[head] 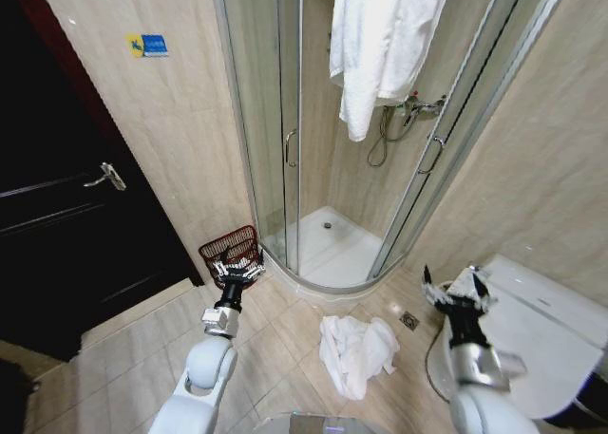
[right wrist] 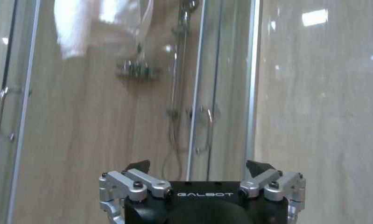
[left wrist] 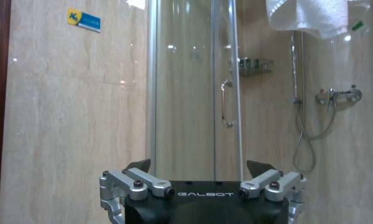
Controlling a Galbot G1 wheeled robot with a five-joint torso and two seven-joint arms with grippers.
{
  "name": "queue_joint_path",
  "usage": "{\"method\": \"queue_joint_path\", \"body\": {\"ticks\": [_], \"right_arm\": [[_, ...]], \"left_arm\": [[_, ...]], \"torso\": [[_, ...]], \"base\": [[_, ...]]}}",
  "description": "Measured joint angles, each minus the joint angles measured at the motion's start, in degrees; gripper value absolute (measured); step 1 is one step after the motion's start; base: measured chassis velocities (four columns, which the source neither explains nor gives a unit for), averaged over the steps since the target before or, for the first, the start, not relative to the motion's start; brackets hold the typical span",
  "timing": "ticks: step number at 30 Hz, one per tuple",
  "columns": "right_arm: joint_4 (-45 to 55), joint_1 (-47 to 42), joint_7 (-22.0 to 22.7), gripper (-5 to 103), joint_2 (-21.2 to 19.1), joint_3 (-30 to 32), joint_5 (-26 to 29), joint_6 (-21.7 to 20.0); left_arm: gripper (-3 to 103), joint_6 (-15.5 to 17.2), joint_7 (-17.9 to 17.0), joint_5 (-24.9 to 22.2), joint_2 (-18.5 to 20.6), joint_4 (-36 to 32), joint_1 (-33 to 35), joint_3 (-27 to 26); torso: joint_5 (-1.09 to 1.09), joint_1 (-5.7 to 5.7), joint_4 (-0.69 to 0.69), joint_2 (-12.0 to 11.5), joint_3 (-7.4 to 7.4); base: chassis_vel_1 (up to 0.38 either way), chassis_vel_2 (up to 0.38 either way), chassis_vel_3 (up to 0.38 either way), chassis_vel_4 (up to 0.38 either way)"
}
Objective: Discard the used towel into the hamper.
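One crumpled white towel (head: 356,351) lay on the beige floor tiles (head: 285,330) between the arms — soft, light and floppy by the look of it, best pinched at a raised fold. The wire hamper (head: 231,250) stood by the shower enclosure (head: 313,140), just beyond the left gripper (head: 236,271). Left gripper and right gripper (head: 454,290) were both spread, holding nothing. Small bathroom — toilet (head: 541,339) at right.

A small tiled bathroom: a curved glass shower enclosure (head: 313,140) with a mixer tap and hose (head: 404,116) fills the corner, a white toilet (head: 532,334) stands to its right, a dark door (head: 66,216) to its left.
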Motion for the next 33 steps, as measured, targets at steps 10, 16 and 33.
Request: {"method": "queue_joint_path", "body": {"ticks": [10, 16, 33], "right_arm": [[-9.4, 21.8, 2.0, 100, -15.0, -2.8, 10.0, -3.5], [-12.2, 30.3, 2.1, 100, -20.1, -4.6, 13.9, -3.0], [-24.8, 68.7, 3.0, 100, -30.7, -25.6, 24.9, -5.3]], "left_arm": [[100, 0.3, -0.5, -1.2, 2.2, 2.9, -0.9, -0.4], [100, 0.8, -0.5, -1.2, 1.9, 4.5, -2.4, 0.7], [100, 0.3, -0.9, -1.8, 2.2, 5.2, -1.9, -2.0]], "torso": [[0.0, -0.16, -0.01, -0.3, -0.18], [-0.01, -0.22, -0.04, -0.4, -0.25], [-0.02, -0.32, -0.02, -0.7, -0.37]], "base": [[0.0, 0.0, 0.0, 0.0], [0.0, 0.0, 0.0, 0.0], [0.0, 0.0, 0.0, 0.0]]}}
